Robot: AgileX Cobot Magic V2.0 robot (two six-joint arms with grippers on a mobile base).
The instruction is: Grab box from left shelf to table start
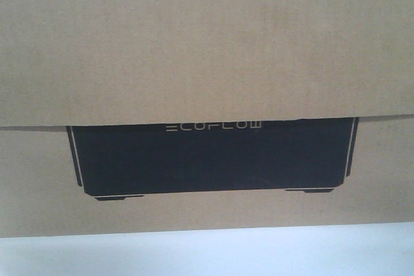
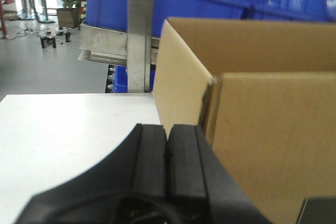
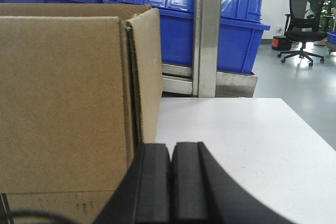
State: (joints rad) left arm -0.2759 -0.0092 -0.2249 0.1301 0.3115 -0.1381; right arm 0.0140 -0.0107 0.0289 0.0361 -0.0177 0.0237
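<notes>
The left gripper (image 2: 167,145), its black pads pressed together and holding nothing, sits beside the large brown corrugated cardboard box (image 2: 262,129), which lies to its right on the plain white table (image 2: 68,129). The right gripper (image 3: 170,177), likewise closed and empty, has the box to its left. Front on, the box fills most of the view, long axis running left to right, so both arms flank it about equally.

The table (image 3: 252,145) presents a plain white, flat top. The box (image 3: 63,103), brown corrugated cardboard with a black panel lettered "ECOFLOW", is seated directly on it. Behind the table's far edge, the left shelf (image 3: 207,35) is seen, its steel rail carrying blue plastic bins (image 3: 231,30).
</notes>
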